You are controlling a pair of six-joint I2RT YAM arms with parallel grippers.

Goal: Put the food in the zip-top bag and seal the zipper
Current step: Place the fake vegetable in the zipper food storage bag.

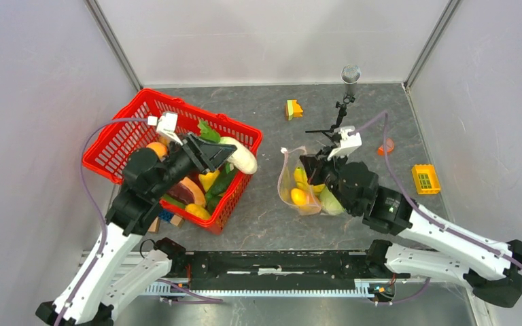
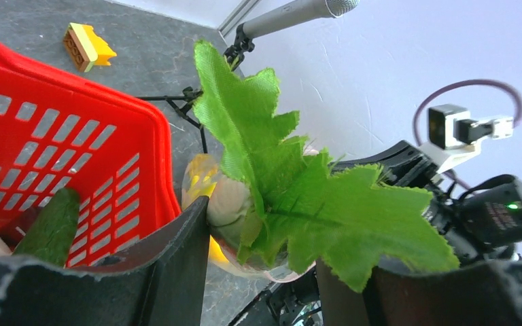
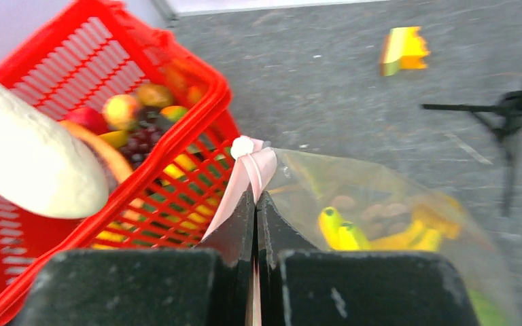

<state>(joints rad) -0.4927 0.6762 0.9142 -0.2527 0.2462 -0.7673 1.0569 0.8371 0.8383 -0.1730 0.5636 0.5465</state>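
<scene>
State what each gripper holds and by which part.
Left gripper holds the white radish near its leaves; right gripper pinches the zip-top bag by its pink zipper strip.

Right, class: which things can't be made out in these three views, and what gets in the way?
Left wrist view: the leafy radish covers most of the zip-top bag and where the left gripper grips.
Right wrist view: blur leaves only the bananas recognisable in the bag; the right gripper hides most of the zipper.
Top view: the left arm covers much of the food in the red basket.
</scene>
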